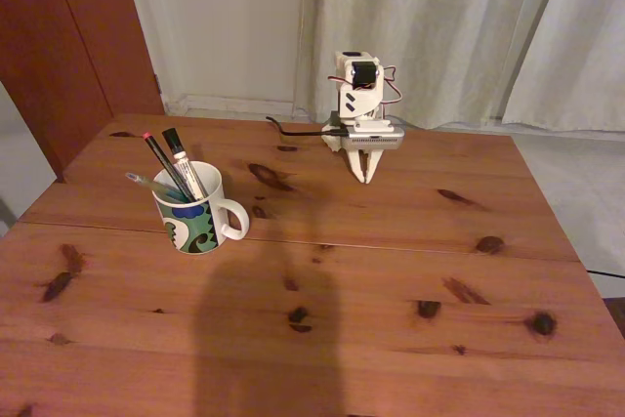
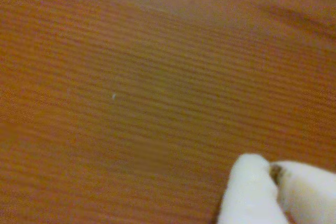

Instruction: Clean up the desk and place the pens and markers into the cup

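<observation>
**Desk cleared, arm folded at the back**

Pens and marker all stand in the cup [image 1: 193, 214] near the desk's [image 1: 391, 280] left side in the fixed view: green pen [image 1: 146, 185], black pen [image 1: 162, 161], marker [image 1: 184, 161]. No loose item lies on the wood. The gripper [image 1: 368, 178] points down, fingers pressed together and empty, well apart from the cup. The task looks finished
</observation>
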